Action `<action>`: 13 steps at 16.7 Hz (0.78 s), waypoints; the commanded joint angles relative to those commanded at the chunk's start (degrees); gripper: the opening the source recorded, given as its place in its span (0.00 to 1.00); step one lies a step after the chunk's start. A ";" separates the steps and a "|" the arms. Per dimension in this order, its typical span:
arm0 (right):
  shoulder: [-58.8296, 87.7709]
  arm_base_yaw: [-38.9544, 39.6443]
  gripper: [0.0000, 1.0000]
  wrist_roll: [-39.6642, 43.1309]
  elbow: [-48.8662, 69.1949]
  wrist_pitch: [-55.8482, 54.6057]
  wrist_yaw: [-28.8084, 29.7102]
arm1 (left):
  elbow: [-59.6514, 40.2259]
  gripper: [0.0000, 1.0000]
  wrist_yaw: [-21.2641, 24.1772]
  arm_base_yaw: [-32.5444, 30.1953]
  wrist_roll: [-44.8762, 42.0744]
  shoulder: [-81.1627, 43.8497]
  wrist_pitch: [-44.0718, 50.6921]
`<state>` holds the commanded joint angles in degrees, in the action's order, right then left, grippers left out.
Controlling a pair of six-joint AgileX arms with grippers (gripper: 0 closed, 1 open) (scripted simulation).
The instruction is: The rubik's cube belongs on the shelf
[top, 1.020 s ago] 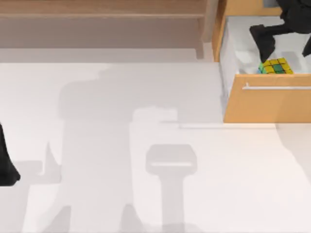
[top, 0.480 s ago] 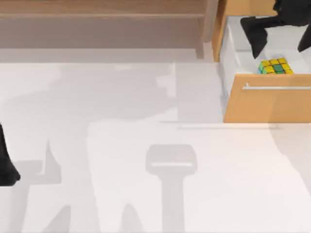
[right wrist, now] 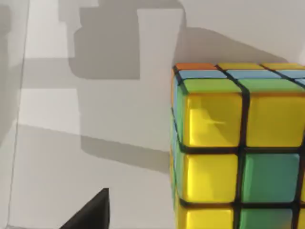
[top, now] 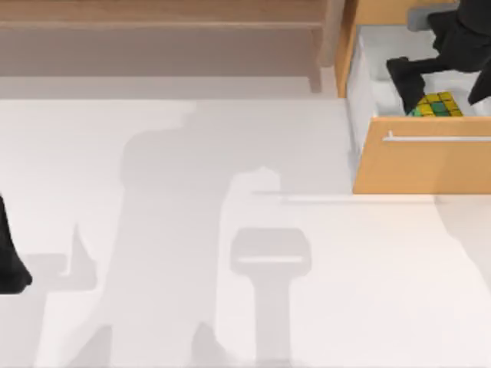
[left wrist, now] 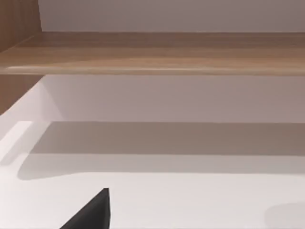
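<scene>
The rubik's cube (top: 439, 105), mostly yellow and green, lies inside the open drawer (top: 422, 165) at the back right, close behind the drawer front. My right gripper (top: 445, 86) hangs open just above it, one dark finger (top: 406, 78) left of the cube and the other at the view's right edge. In the right wrist view the rubik's cube (right wrist: 238, 143) looms close on the white drawer floor, beside a fingertip (right wrist: 90, 213). The shelf (top: 161, 14) runs along the back left, and the same shelf (left wrist: 152, 52) appears in the left wrist view. My left gripper (top: 9, 264) is parked at the left edge.
The orange-tan drawer front carries a silver bar handle (top: 437, 138). White drawer walls (top: 360, 84) enclose the cube. An upright shelf post (top: 331, 34) stands between shelf and cabinet. The white table (top: 230, 230) spreads out in front.
My right gripper rose and drew back half a second ago, then came down again closer over the cube. The cube and the left arm have not moved.
</scene>
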<state>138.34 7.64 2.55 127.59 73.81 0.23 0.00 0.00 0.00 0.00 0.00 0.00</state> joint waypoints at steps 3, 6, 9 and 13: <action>2.66 -0.34 1.00 0.51 -1.22 -4.09 -0.18 | 0.00 1.00 0.00 0.00 0.00 0.00 0.00; 2.77 -0.36 1.00 0.52 -1.22 -4.28 -0.19 | 0.00 1.00 0.00 0.00 0.00 0.00 0.00; 2.77 -0.36 0.85 0.52 -1.22 -4.28 -0.19 | 0.00 1.00 0.00 0.00 0.00 0.00 0.00; 2.77 -0.36 0.55 0.52 -1.22 -4.28 -0.19 | 0.00 1.00 0.00 0.00 0.00 0.00 0.00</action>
<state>141.11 7.28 3.07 126.36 69.53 0.04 0.00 0.00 0.00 0.00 0.00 0.00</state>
